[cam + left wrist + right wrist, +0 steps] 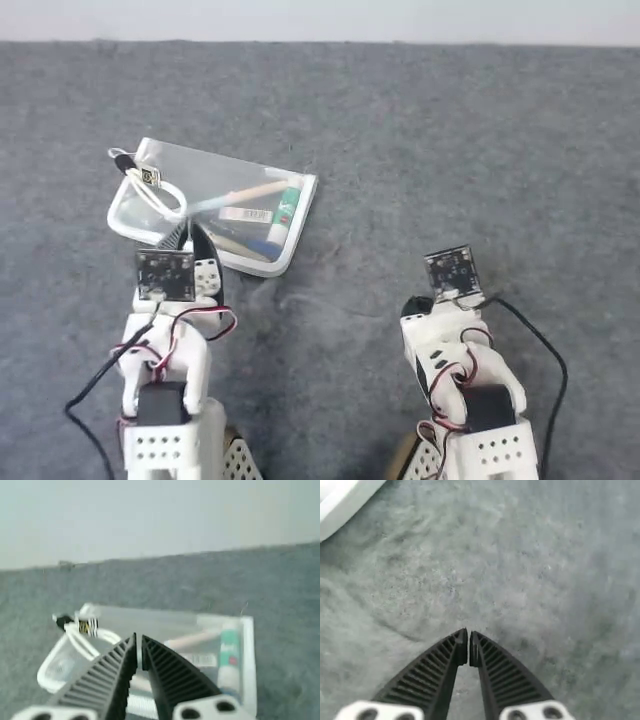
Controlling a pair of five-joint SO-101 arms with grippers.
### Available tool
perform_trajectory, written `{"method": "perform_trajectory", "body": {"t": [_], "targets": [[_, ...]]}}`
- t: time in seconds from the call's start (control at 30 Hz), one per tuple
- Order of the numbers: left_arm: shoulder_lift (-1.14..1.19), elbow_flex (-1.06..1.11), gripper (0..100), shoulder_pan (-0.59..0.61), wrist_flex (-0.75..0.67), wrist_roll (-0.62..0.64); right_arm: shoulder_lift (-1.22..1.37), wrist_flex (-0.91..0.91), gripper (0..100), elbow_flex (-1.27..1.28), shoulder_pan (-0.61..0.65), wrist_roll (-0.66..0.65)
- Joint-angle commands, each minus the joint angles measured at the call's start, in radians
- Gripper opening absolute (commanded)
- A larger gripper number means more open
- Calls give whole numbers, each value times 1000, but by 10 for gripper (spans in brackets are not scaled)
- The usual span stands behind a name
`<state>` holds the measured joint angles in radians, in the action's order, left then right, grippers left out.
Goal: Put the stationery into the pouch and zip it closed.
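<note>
Shows the left hand (139,645) clenched on nothing, tips poised over the near long edge of the pouch (200,168). Finds the right hand (469,639) likewise clenched and empty, low over bare counter (450,150), well apart from the pouch. Places the stationery inside the clear pouch: a pale pencil (252,190), a labelled white stick (246,214) and a green-capped tube (288,210), lying side by side. Locates the white cord loop (165,195) draped across the pouch's left end, with the dark zip pull (122,157) at the far left corner. Cannot tell zip open from zip closed. Risks, on judgement, dragging the light pouch across the counter rather than running the zip, with no second hand pinning it. Could also snag the cord loop instead of the pull, or catch a protruding item in the teeth.
</note>
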<state>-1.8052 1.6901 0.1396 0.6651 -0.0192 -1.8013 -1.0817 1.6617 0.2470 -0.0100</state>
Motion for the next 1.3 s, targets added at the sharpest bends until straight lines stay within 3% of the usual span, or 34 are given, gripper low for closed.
{"method": "perform_trajectory", "body": {"t": [0.0, 0.23, 0.43, 0.73, 0.97, 1.27], "targets": [[-21, -5, 12, 43, 35, -11, -7, -8, 6, 21, -18, 55], [-21, -5, 12, 21, 158, -11, 1, -31, 6, 21, -16, 55], [-21, -5, 12, -34, 336, -12, -7, -42, 6, 21, -15, 55], [-21, -5, 12, -25, 586, -12, 1, -44, 6, 21, -13, 55], [-21, -5, 12, -25, 600, -12, -8, -220, 6, 21, -18, 55], [-21, -5, 12, -28, 600, -14, -8, -225, 6, 21, -13, 55]]}}
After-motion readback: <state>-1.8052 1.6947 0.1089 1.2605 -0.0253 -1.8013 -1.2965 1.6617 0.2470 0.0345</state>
